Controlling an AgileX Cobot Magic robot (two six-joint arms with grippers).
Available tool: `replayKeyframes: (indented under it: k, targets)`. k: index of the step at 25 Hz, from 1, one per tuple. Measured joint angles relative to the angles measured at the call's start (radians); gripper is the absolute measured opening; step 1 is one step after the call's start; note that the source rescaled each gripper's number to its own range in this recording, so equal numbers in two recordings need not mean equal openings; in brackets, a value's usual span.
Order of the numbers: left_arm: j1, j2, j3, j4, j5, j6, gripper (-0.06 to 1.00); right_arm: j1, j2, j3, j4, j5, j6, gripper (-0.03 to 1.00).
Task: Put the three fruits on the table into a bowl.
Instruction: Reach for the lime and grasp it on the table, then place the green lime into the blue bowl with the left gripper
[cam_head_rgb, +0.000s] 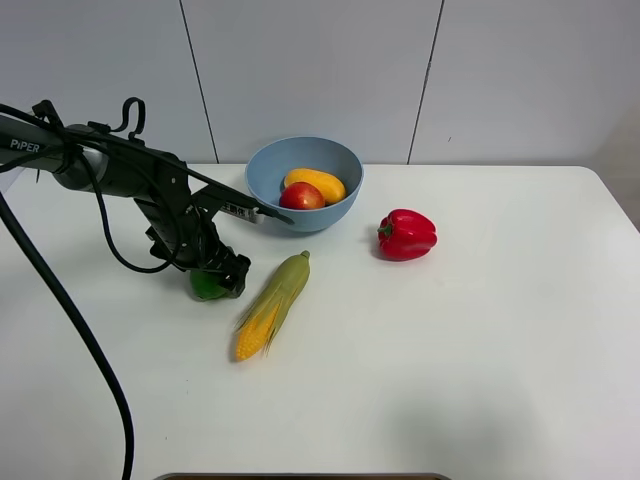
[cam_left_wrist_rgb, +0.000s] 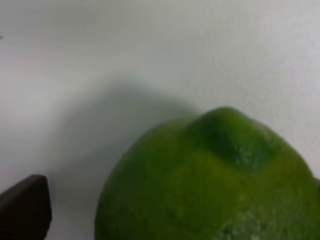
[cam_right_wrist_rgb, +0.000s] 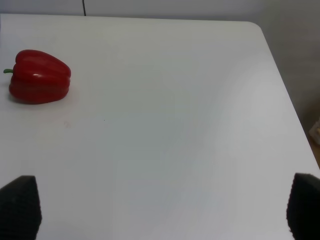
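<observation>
Fruit count stands at two of three — oblong yellow-orange mango (cam_head_rgb: 316, 184) and round red apple (cam_head_rgb: 301, 197) sit in the deep light-blue bowl (cam_head_rgb: 268, 163), well beyond the left pincer (cam_head_rgb: 222, 281), while the glossy green lime (cam_left_wrist_rgb: 210, 185) sits on the white table (cam_head_rgb: 480, 350) between its jaws — grip not discernible; the right pincer (cam_right_wrist_rgb: 160, 207), spread, idles.

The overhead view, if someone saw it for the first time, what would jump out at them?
First, the black left arm reaching in from the left, its tool down around the green lime on the white table. Next, the light blue bowl at the back, already holding the yellow-orange mango and the red apple. Then the corn cob lying beside the lime, and the red bell pepper right of the bowl.
</observation>
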Motion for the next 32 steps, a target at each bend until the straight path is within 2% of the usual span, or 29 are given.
replayKeyframes:
  k: [22, 23, 24, 25, 26, 32]
  targets:
    - [0.0, 0.023, -0.002, 0.009, -0.011, 0.016, 0.99, 0.0, 0.0, 0.0, 0.0, 0.0, 0.001, 0.98]
    - [0.0, 0.023, -0.002, 0.011, -0.011, 0.016, 0.93, 0.0, 0.0, 0.0, 0.0, 0.0, 0.001, 0.98]
    - [0.0, 0.024, -0.002, 0.015, -0.012, 0.016, 0.74, 0.0, 0.0, 0.0, 0.0, 0.0, 0.001, 0.98]
    - [0.0, 0.024, -0.002, 0.015, -0.015, 0.016, 0.48, 0.0, 0.0, 0.0, 0.0, 0.0, 0.001, 0.98]
    - [0.0, 0.025, -0.002, 0.015, -0.016, 0.016, 0.01, 0.0, 0.0, 0.0, 0.0, 0.0, 0.001, 0.98]
    - [0.0, 0.026, -0.003, 0.015, -0.016, 0.017, 0.01, 0.0, 0.0, 0.0, 0.0, 0.0, 0.001, 0.98]
